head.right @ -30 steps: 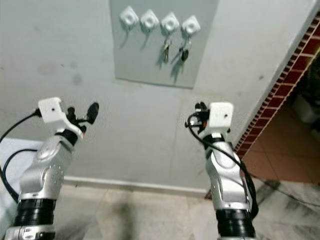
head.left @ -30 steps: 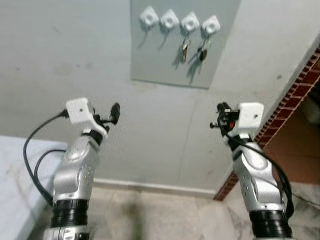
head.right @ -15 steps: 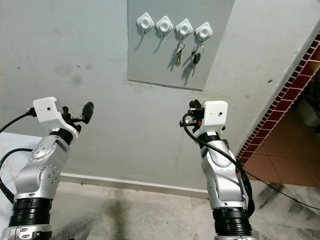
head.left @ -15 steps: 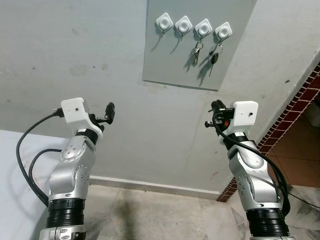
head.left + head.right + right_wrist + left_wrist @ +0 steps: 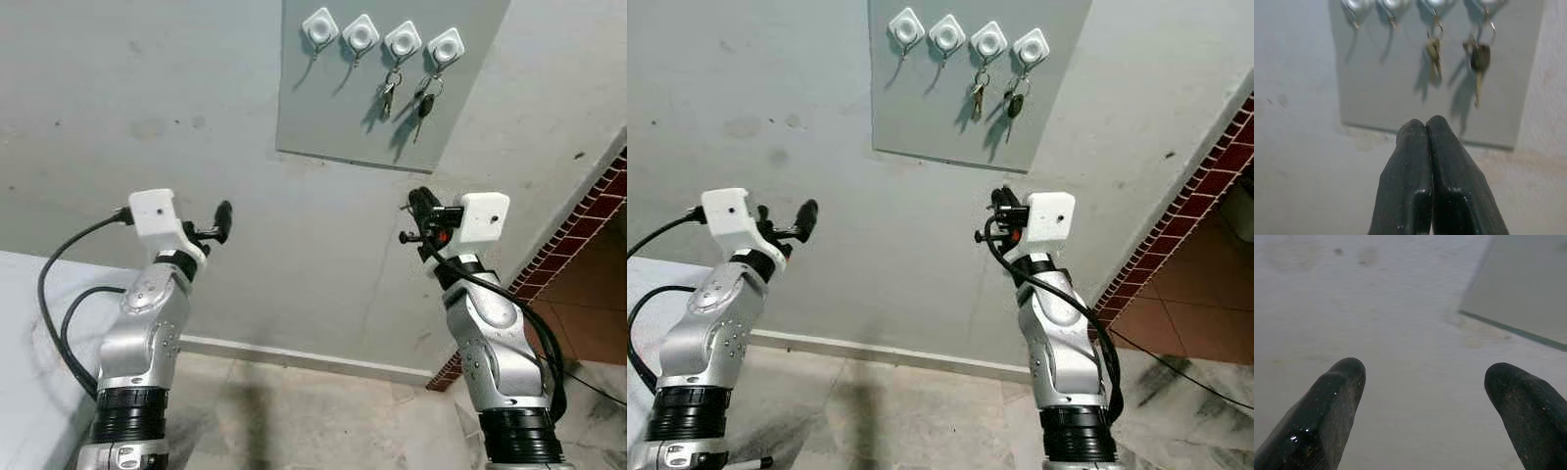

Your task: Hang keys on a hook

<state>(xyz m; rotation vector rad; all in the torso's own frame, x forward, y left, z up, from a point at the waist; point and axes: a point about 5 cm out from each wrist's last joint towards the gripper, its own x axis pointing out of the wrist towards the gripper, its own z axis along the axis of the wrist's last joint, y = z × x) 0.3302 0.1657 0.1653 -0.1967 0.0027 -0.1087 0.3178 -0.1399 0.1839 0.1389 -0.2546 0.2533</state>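
A grey board (image 5: pixel 392 117) on the wall carries a row of several white hooks (image 5: pixel 319 26). One set of keys (image 5: pixel 387 95) hangs from the third hook and another set with a black-headed key (image 5: pixel 424 101) from the fourth; the two left hooks are bare. My right gripper (image 5: pixel 418 203) is raised below the board, well short of it, its fingers (image 5: pixel 1440 161) pressed together with nothing between them. My left gripper (image 5: pixel 222 217) is held up to the left, lower than the board; in the left wrist view its fingers (image 5: pixel 1334 399) stand wide apart, facing bare wall.
A light grey wall (image 5: pixel 147 117) faces me, with a skirting strip at its foot. A red brick-tiled edge (image 5: pixel 588 225) marks an opening on the right. A pale surface (image 5: pixel 29 333) lies at lower left. Marbled floor tiles (image 5: pixel 313 421) stretch below.
The whole picture has shifted a little, so the camera moved. My right gripper has risen slightly towards the board. The left arm holds much the same pose.
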